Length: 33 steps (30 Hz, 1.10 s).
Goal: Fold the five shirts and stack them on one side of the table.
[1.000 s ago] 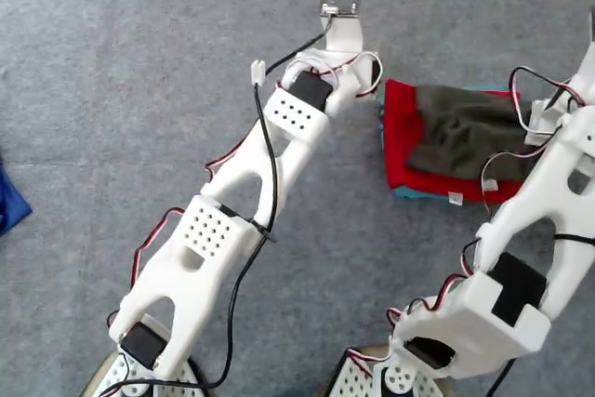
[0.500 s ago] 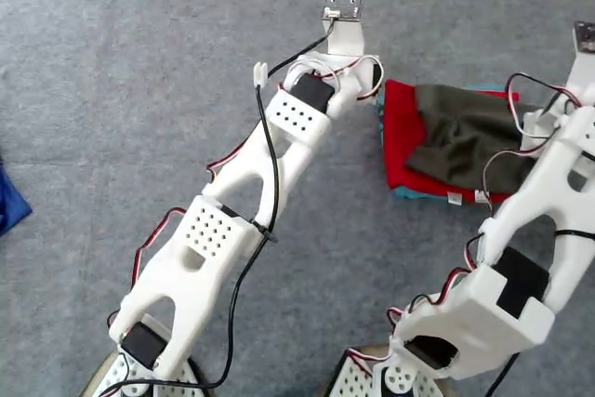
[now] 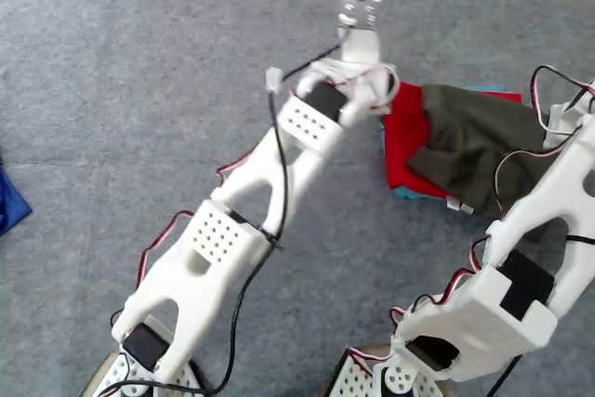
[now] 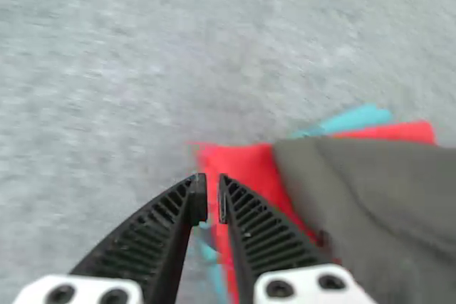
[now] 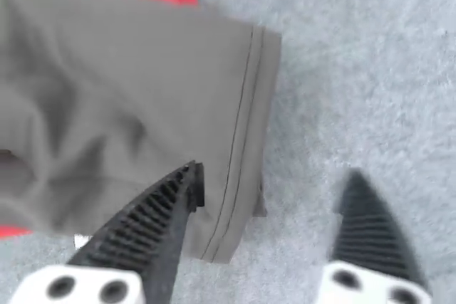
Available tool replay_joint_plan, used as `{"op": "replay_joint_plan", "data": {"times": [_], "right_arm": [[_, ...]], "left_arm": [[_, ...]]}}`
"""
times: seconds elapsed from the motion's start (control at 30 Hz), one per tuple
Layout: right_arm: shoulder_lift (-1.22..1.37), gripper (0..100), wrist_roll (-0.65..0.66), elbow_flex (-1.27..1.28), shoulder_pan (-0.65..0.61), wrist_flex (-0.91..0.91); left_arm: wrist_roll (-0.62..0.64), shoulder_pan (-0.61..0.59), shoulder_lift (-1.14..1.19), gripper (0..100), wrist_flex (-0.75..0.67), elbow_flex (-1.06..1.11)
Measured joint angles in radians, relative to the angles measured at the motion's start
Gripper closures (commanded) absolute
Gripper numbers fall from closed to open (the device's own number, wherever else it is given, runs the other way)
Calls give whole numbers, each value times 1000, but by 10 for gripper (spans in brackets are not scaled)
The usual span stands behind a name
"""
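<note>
fabric this limp likely sags and slides; i'd pinch the hemmed corner. right tool [image 5: 274, 183] hangs open over the olive shirt [image 5: 128, 90], crumpled atop the red shirt [image 4: 242, 169] on the worktop [image 3: 139, 72], right side; left tool [image 4: 211, 204], closed empty, hovers at the pile's far corner.

High camera overhead, wide over table [image 3: 112, 90]; wrist cameras close, aimed down; all share grey shirt [image 3: 469, 137].

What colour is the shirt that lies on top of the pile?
The top shirt is dark olive-grey, clearest in the high view.
</note>
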Motion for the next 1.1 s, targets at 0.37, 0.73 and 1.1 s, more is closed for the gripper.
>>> {"op": "replay_joint_plan", "data": {"times": [0.37,0.73,1.1], "right_arm": [[345,975,-34,-8,-2,-278],[508,982,-34,-94,-8,-411],[519,981,-31,-411,-28,-84]], "left_arm": [[75,100,9,940,61,-12],[83,32,157,940,74,35],[81,8,83,937,296,-276]]}}
